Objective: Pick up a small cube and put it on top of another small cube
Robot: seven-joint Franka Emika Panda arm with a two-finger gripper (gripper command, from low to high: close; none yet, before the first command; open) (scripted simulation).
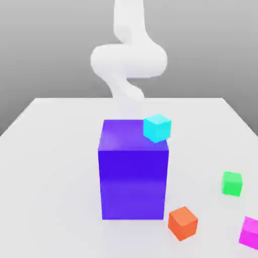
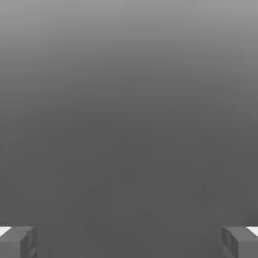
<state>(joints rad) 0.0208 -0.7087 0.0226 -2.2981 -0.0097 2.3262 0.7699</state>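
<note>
Several small cubes show in the exterior view. A cyan cube (image 1: 157, 127) sits at the upper right corner of a tall blue-purple block (image 1: 133, 176); I cannot tell whether it rests on the block or lies behind it. An orange cube (image 1: 182, 222) lies on the white table near the block's lower right corner. A green cube (image 1: 232, 183) and a magenta cube (image 1: 249, 232) lie further toward the exterior view's right. My white arm (image 1: 128, 60) rises behind the block. In the hand view my gripper (image 2: 129, 243) is open, its fingertips (image 2: 17, 242) far apart with nothing between them.
The white table (image 1: 50, 166) stretches wide to the exterior view's left of the block. The magenta cube lies at the picture's right edge, partly cut off. The hand view looks onto plain grey background.
</note>
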